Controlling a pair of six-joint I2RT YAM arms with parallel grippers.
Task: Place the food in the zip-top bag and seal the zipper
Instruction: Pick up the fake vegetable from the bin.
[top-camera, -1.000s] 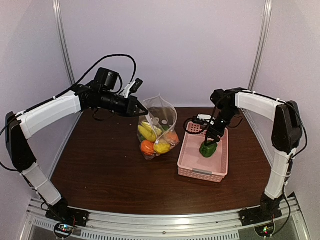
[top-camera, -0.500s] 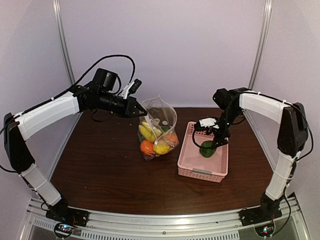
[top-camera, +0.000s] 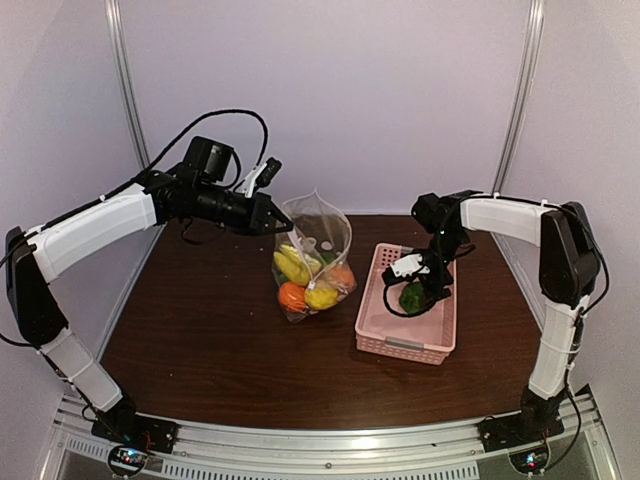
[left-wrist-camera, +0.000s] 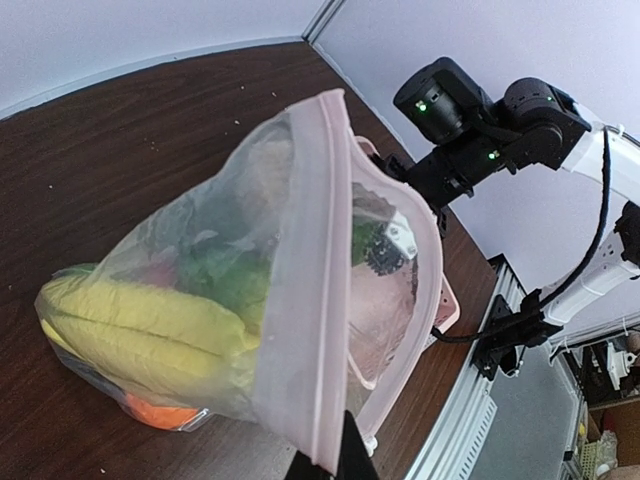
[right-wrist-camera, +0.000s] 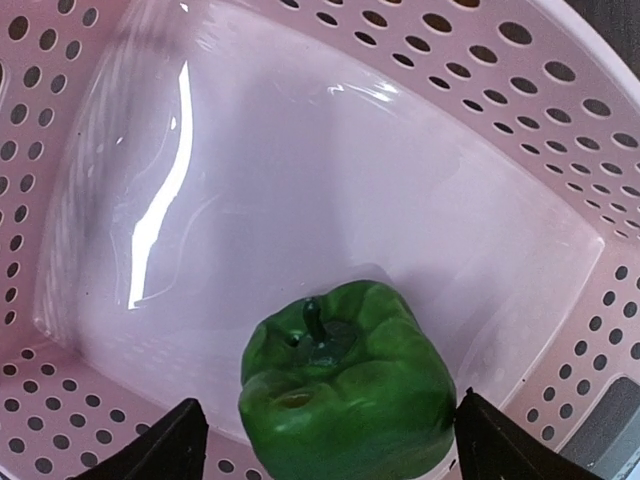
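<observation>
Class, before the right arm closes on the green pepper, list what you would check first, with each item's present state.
1. Green pepper sits between the right gripper's open fingers: ok.
2. Pepper lies alone in the pink basket: ok.
3. Left gripper holds the zip-top bag upright by its rim: ok.
4. Bag mouth gapes open: ok.
5. Room left above the fruit inside: cannot tell.

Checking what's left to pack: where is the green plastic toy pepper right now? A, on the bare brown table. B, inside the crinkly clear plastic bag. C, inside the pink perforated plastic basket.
C: the green plastic toy pepper lies inside the pink perforated plastic basket, flanked by the open right gripper.
</observation>
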